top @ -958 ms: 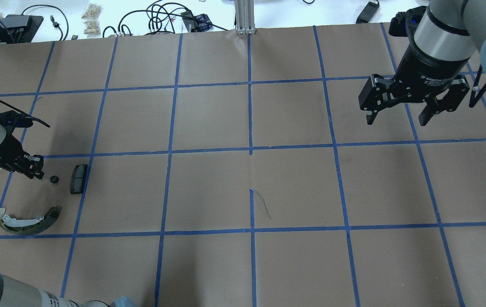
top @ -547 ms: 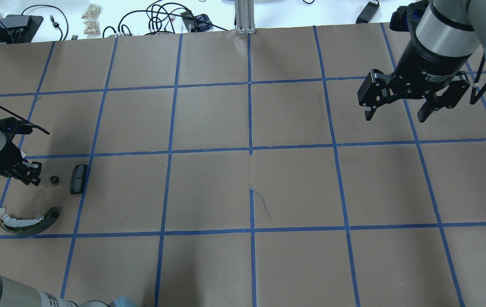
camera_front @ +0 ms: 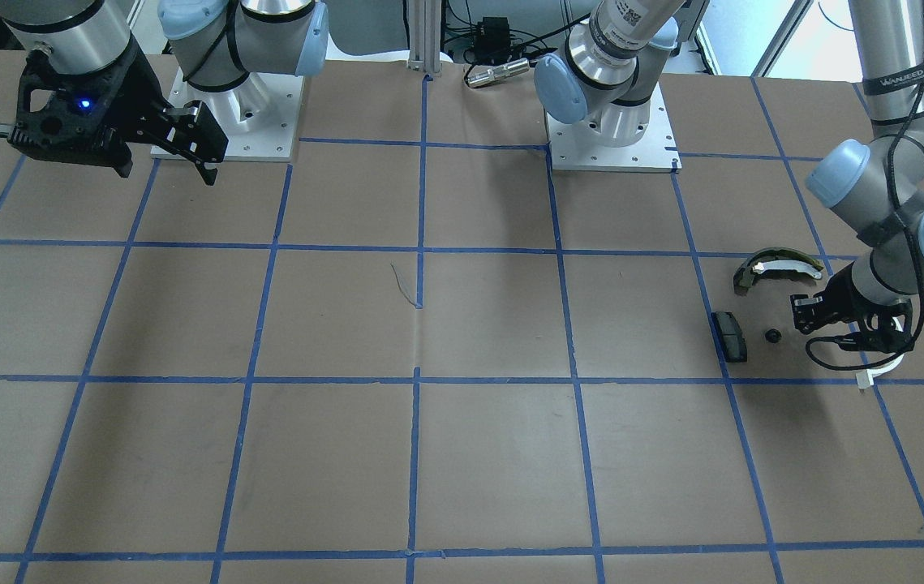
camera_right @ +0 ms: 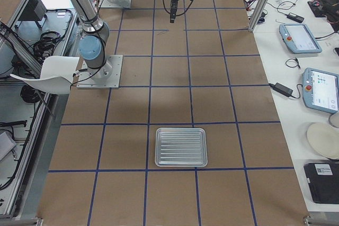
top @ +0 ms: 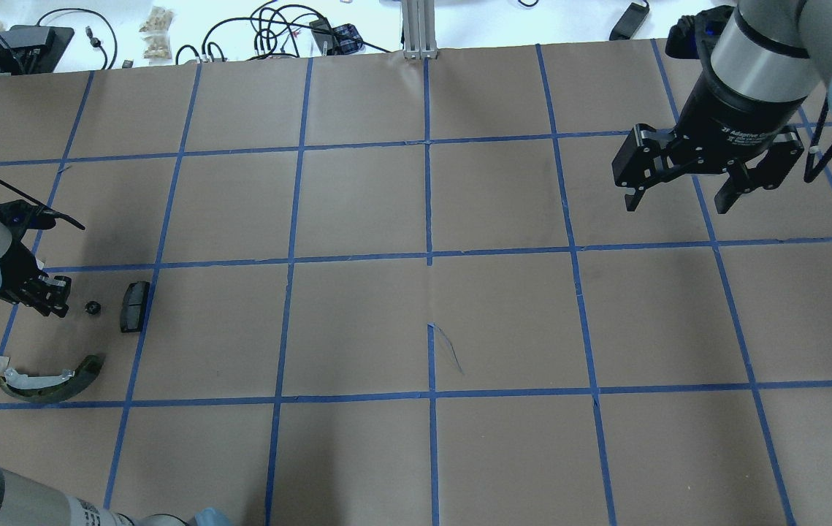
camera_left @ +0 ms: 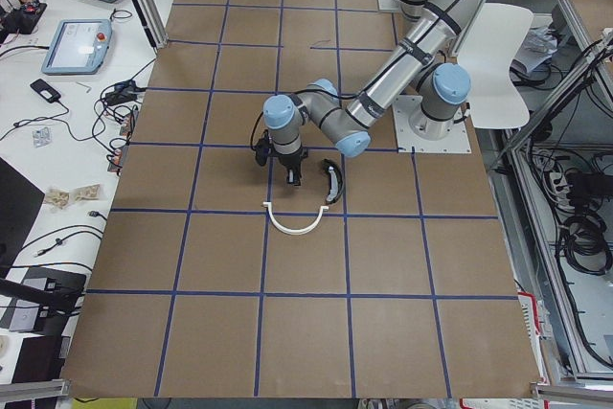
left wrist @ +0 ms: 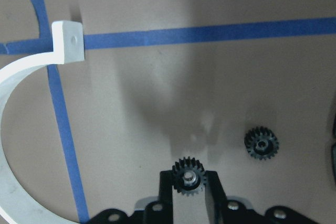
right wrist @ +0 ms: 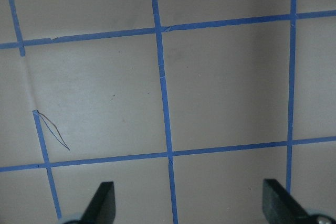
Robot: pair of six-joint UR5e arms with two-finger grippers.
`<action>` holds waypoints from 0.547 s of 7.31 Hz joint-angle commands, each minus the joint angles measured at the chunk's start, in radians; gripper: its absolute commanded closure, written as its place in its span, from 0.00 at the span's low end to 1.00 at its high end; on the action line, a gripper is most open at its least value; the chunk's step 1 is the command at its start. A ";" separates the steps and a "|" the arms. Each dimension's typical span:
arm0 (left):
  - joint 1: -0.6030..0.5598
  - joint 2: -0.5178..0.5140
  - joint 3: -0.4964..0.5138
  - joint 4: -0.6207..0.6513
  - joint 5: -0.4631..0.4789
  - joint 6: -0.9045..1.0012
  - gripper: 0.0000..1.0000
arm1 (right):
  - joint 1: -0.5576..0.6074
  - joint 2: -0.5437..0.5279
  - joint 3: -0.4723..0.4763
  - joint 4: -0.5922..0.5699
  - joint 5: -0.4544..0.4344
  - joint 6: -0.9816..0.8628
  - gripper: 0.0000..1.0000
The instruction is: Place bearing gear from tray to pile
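Got a bearing gear (left wrist: 188, 169) pinched tight in the left gripper (left wrist: 189, 179) near the white arc (left wrist: 67, 40), second gear (left wrist: 261, 143) alongside. Right gripper (top: 677, 204) jaws wide apart.

A robotics lab: a left arm (camera_front: 896, 65) and a right arm (camera_front: 267, 32) bolted through steel base plates (camera_front: 648, 150) to a brown-papered tabletop (top: 357, 204) gridded with blue tape (top: 428, 183). Tangled cables (top: 277, 29) lie on the white bench (top: 474, 22) at the overhead view's 12 o'clock edge; teach pendants (camera_right: 300, 37) rest at 2 o'clock in the right-side view.
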 commanded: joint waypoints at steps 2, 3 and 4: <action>-0.010 0.020 0.003 -0.009 -0.040 0.003 0.00 | -0.009 -0.002 -0.005 0.002 -0.013 -0.003 0.00; -0.026 0.038 0.010 -0.027 -0.080 -0.012 0.00 | -0.002 -0.017 -0.002 0.001 -0.009 -0.003 0.00; -0.050 0.074 0.045 -0.093 -0.084 -0.024 0.00 | -0.002 -0.017 0.001 0.005 -0.013 0.006 0.00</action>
